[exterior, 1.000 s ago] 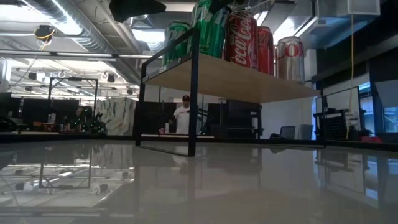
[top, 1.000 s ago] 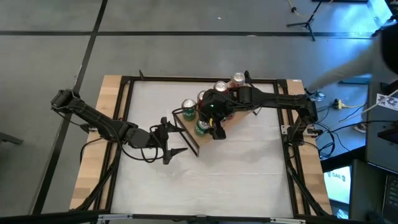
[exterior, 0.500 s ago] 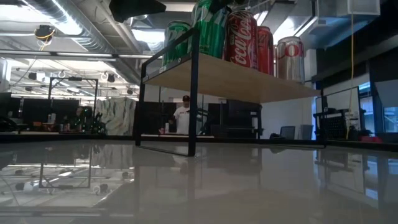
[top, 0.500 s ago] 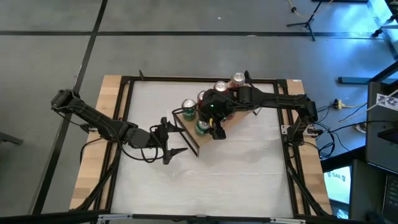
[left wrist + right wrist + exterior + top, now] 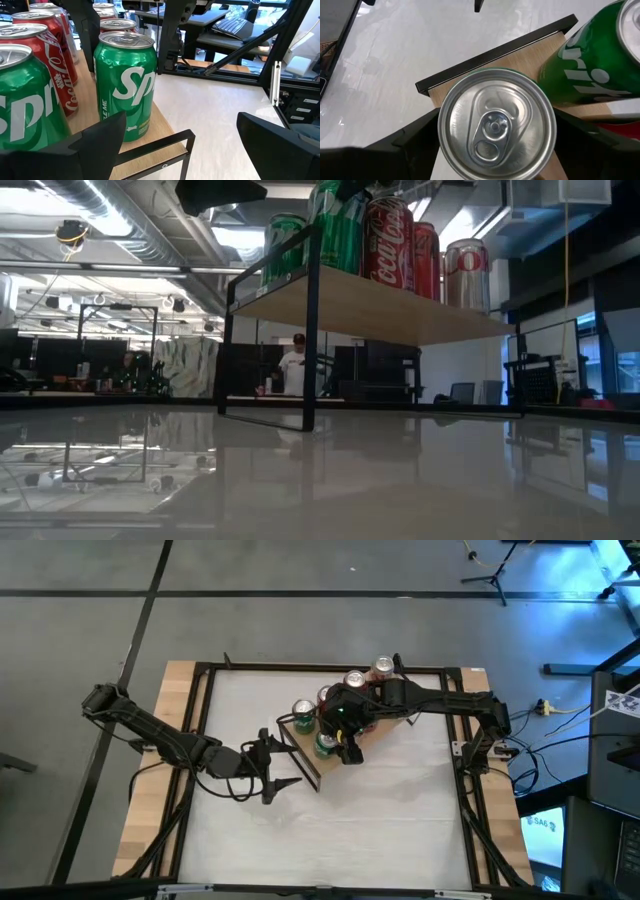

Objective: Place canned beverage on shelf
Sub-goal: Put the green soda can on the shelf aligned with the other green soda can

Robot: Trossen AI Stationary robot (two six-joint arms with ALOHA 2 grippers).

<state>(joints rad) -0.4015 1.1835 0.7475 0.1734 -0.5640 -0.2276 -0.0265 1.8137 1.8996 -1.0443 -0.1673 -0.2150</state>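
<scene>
The shelf (image 5: 368,734), a light-wood plank on a black frame, stands slantwise on the white table and carries several cans. The nearest, a green can (image 5: 324,747), stands upright on the plank's near end (image 5: 530,62); my right gripper (image 5: 338,742) is over it and shut on it. A second green can (image 5: 303,712) and red cans (image 5: 353,680) stand behind it. My left gripper (image 5: 282,760) is open and empty just off that near end, level with the green can (image 5: 125,85). My right gripper pinches the green can's upper wall just below its rim (image 5: 442,131) between its two fingers, one finger (image 5: 412,142) on either side. The fingers slant down from above and from the table's right. The can stands upright with its bottom on the shelf's plank (image 5: 335,225).
The shelf's black end frame (image 5: 180,142) lies between my left gripper and the cans. White tabletop (image 5: 400,810) spreads out near and to the right of the shelf. Beyond the table's right edge are cables and screens (image 5: 560,740).
Both arms and the cans have kept still. A pale shape beyond the table's far right corner has gone out of the high view.
</scene>
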